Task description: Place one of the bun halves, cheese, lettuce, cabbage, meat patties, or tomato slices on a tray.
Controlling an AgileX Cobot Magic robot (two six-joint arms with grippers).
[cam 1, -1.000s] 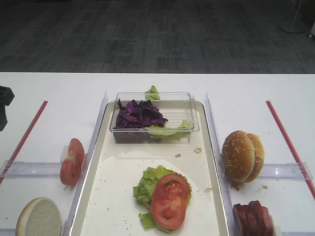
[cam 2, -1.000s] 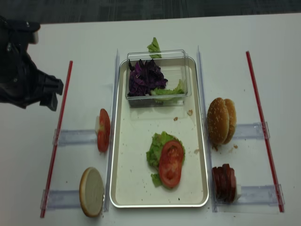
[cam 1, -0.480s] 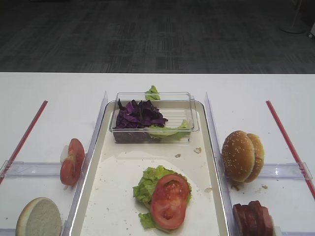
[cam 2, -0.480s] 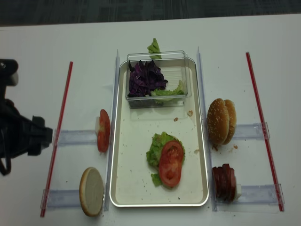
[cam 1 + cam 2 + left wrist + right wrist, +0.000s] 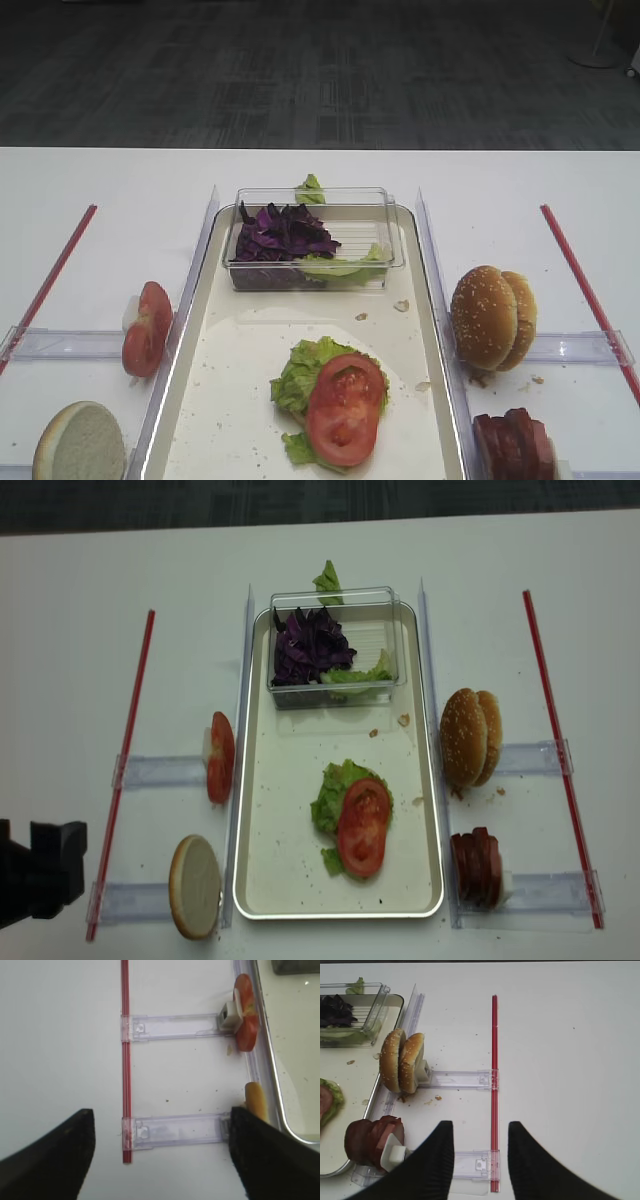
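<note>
- My left gripper (image 5: 160,1155) is spread wide and empty, raised above the near left of the table, outside the red strip (image 5: 125,1055).
- My right gripper (image 5: 480,1155) is parted and empty too, near right.
- One tomato slice (image 5: 362,827) lies flat on lettuce (image 5: 330,795) in the tray (image 5: 262,880).
- The spare tomato slices (image 5: 246,1022) stand on edge against the tray's left rim, right of and beyond my left gripper, faces left-right; that arm is nearer.

Bright, even overhead light, soft faint shadows. White desk (image 5: 110,180) near blown out in both wrist views. Mild glare on tray (image 5: 432,300) rim and clear box (image 5: 312,262). Realsense view softer, slightly washed. Gripper fingers (image 5: 55,1155) dark, blurred at wrist-view bottom edges.
</note>
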